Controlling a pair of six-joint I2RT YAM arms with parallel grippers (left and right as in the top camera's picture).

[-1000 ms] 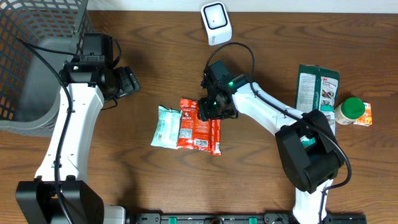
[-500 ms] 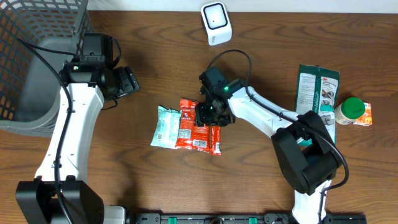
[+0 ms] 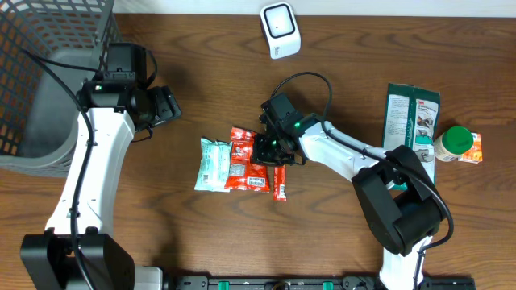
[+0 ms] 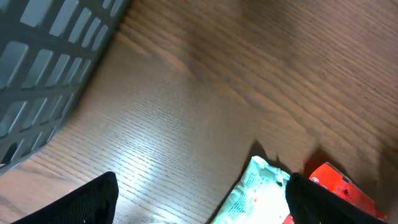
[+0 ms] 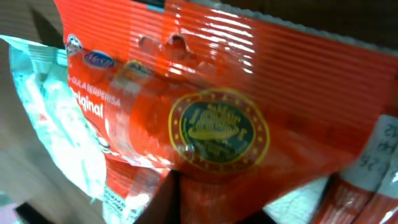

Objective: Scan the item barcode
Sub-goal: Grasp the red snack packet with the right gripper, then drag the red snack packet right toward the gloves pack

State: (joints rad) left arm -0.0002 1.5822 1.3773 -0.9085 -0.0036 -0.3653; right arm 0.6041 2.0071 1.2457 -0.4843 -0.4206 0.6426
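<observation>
A red snack packet [image 3: 246, 165] lies at mid-table, overlapping a pale teal packet [image 3: 212, 163] on its left. My right gripper [image 3: 271, 149] is down on the red packet's upper right edge and shut on it. In the right wrist view the crumpled red packet [image 5: 217, 124] fills the frame, with the teal packet [image 5: 56, 124] at the left; the fingers are hidden behind the foil. The white barcode scanner [image 3: 280, 30] stands at the table's far edge. My left gripper [image 3: 167, 107] hovers open to the upper left, above bare wood [image 4: 199, 199], with the teal packet [image 4: 261, 193] near its right finger.
A grey mesh basket [image 3: 48, 72] fills the far left corner. A green pouch [image 3: 411, 117], a green-lidded jar [image 3: 456, 143] and an orange box [image 3: 474, 148] sit at the right. A red stick packet [image 3: 279, 184] lies beside the held one.
My right gripper has come down and left onto the red packet and closed on it, nudging the packet a little to the left. The left arm has stayed still.
</observation>
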